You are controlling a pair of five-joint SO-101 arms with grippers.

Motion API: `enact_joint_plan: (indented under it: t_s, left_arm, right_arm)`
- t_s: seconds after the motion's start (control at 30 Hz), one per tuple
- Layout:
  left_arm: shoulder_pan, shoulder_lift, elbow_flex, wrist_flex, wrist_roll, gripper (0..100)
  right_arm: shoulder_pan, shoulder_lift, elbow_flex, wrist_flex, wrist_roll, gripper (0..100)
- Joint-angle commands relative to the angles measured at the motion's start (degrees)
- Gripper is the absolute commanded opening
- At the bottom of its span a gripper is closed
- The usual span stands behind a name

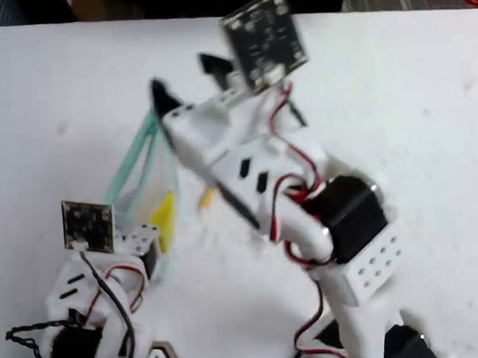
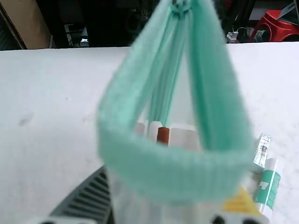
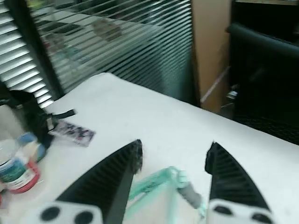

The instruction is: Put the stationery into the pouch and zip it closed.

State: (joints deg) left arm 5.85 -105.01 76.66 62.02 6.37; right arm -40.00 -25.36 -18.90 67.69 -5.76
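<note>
On the table (image 2: 46,116), the mint-trimmed clear pouch (image 2: 163,172) gapes open.

Right arm (image 1: 246,162), left arm (image 1: 92,293): white shells, black servos (image 1: 350,209).
Red and black cables (image 1: 292,184) along the links; dark circuit board (image 1: 264,38) at each wrist; perforated white bracket (image 1: 374,264). Right gripper (image 3: 174,154): black ribbed fingers (image 3: 112,175) on white bases with dark round holes.

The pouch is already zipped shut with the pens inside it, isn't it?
Not quite. The pouch is open, not zipped shut: the left wrist view shows its green zip edges spread wide apart in a loop. The pens are inside it, just as you said.
</note>
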Motion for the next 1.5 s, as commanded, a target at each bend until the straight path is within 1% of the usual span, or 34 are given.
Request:
enact_joint_plan:
  t_s: [0.0,0.1,0.23,0.37,0.5,0.6,0.8,0.9,1.07,1.13,1.2,1.37,1.47]
  left_arm:
    - [0.04,0.31,0.62,-0.79,0.79,21]
    - [0.04,0.31,0.62,-0.79,0.7,21]
    - [0.04,0.31,0.62,-0.79,0.7,21]
    - [0.04,0.31,0.62,-0.79,0.79,21]
    - [0.04,0.31,0.7,-0.79,0.79,21]
    - [0.04,0.31,1.58,-1.14,0.7,21]
    - [0.04,0.31,1.67,-1.23,0.79,21]
    - [0.04,0.31,1.67,-1.23,0.79,21]
    - [0.04,0.31,1.67,-1.23,0.7,21]
    - [0.04,0.31,1.67,-1.23,0.7,21]
    - [0.04,0.31,1.67,-1.23,0.7,21]
    - [0.04,0.31,1.85,-2.29,0.7,21]
    - [0.04,0.31,1.85,-2.29,0.79,21]
  right_arm:
    - [6.37,0.04,-0.88,0.31,0.35,21.2]
    - [11.38,0.04,2.9,0.4,0.35,21.2]
    - [17.01,0.04,12.04,-0.04,0.35,21.2]
    - [21.14,0.04,22.15,-6.81,0.35,21.2]
    - [21.49,0.04,32.0,-16.84,0.7,21.2]
    - [20.26,0.04,38.24,-23.6,0.44,21.2]
    - [18.33,0.13,45.45,-29.76,0.35,21.4]
    - [17.89,2.95,45.45,-31.34,0.26,21.4]
    - [15.69,14.11,40.7,-30.99,0.18,21.4]
    - [15.52,18.59,38.51,-30.81,-2.73,21.4]
    - [15.87,22.2,35.52,-28.53,-5.98,21.4]
    - [17.8,28.79,25.93,-18.42,-12.22,21.5]
    - [17.54,33.1,21.63,-15.43,-14.59,21.5]
